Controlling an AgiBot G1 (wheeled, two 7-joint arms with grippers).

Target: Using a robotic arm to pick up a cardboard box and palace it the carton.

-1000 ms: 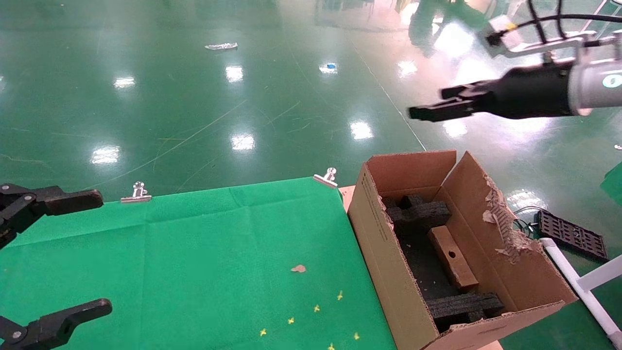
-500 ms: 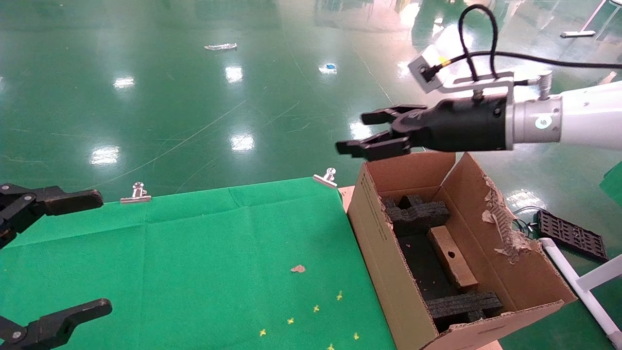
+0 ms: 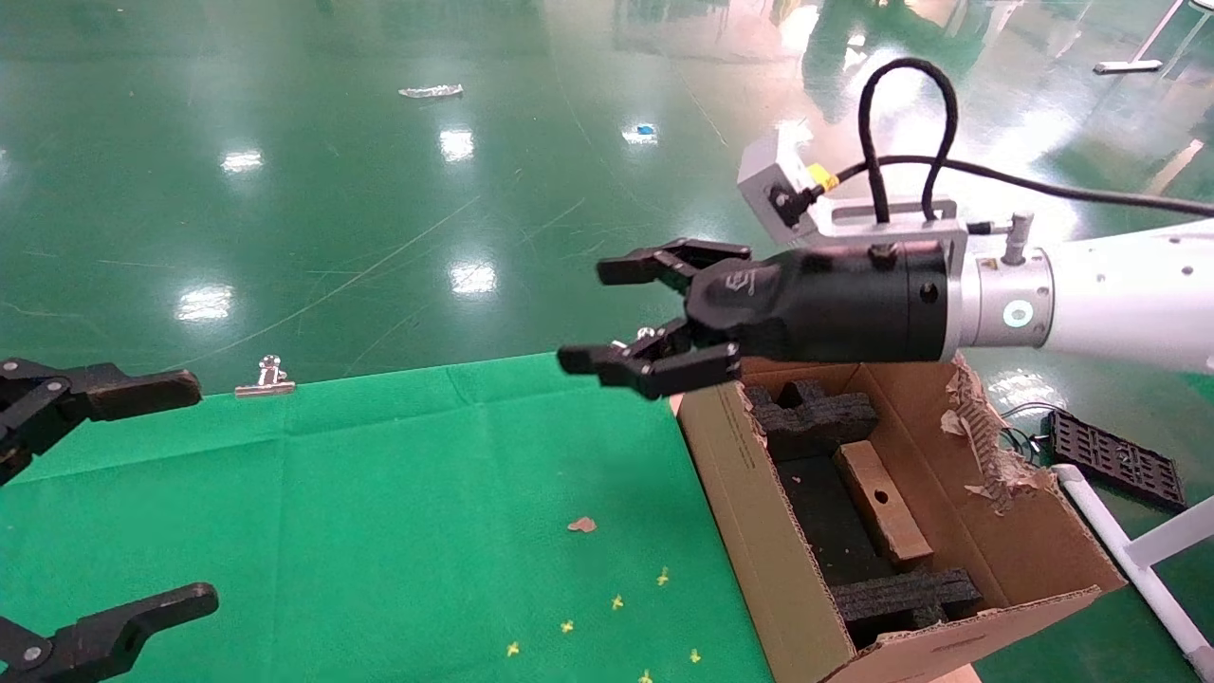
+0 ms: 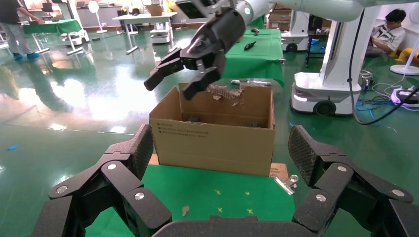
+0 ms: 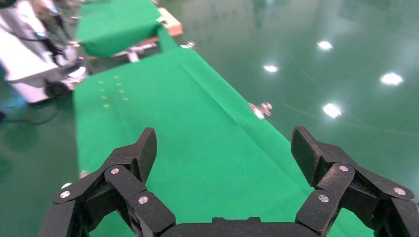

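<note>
The carton [image 3: 749,493] stands at the right end of the green table, open at the top, with black foam blocks [image 3: 818,415] inside. The slim brown cardboard box [image 3: 882,503] with a round hole lies inside the carton on the dark floor between the foam blocks. My right gripper [image 3: 616,313], on the white arm with the grey camera block, is open and empty, in the air above the carton's far left corner, pointing left over the table. It also shows in the left wrist view [image 4: 180,79] above the carton [image 4: 212,143]. My left gripper [image 3: 142,493] is open and empty at the table's left edge.
Green cloth [image 3: 398,512] covers the table, held by metal clips [image 3: 268,376]. A small brown scrap [image 3: 582,524] and yellow cross marks [image 3: 616,601] lie on it. A black grid piece [image 3: 1114,457] and white pipe [image 3: 1129,560] lie right of the carton.
My right arm has swung in from the far right, down and to the left, and its gripper has stayed open. The left gripper, the carton and the box have not moved.
</note>
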